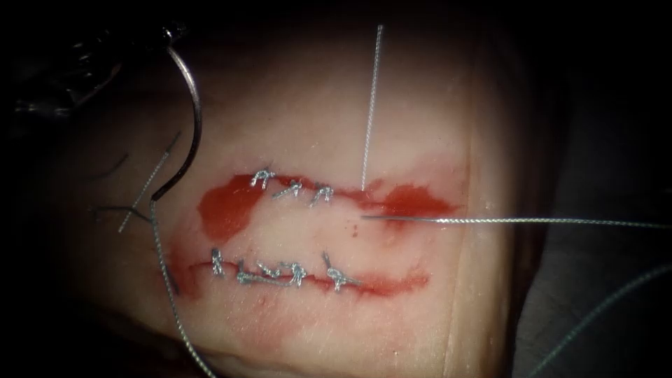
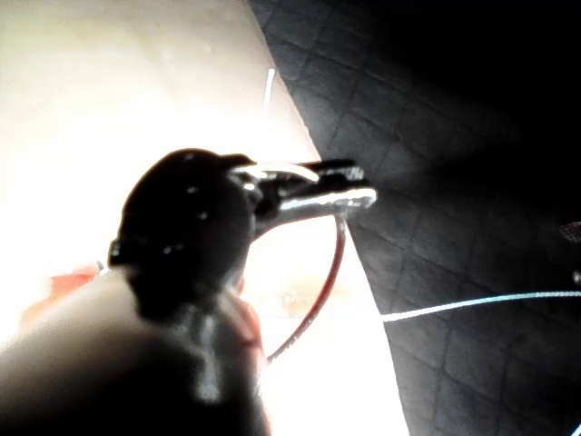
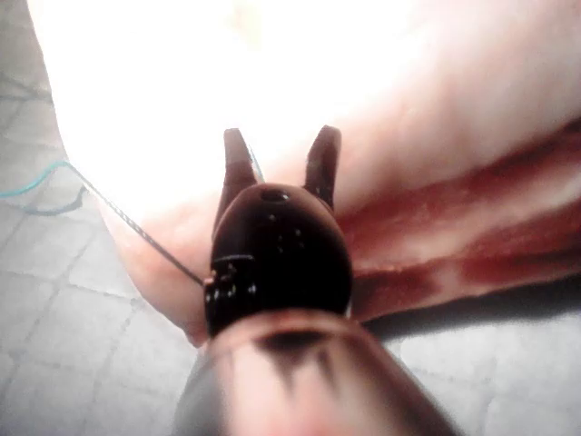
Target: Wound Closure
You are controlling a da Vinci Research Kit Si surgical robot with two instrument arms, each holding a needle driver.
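Left of cut, L tool (image 2: 349,186) clamps needle (image 1: 190,119) end, clear of tissue (image 1: 420,105), R tool (image 3: 280,163) jaws apart, holding nothing.

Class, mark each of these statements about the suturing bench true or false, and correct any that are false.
1. The left gripper holds the needle. True.
2. The right gripper is shut on the thread. False: its jaws stand open and hold nothing.
3. The needle is buried in the tissue. False: it hangs free, left of the cuts.
4. Both cuts carry knotted stitches. True.
5. Thread runs off to the right from the upper cut. True.
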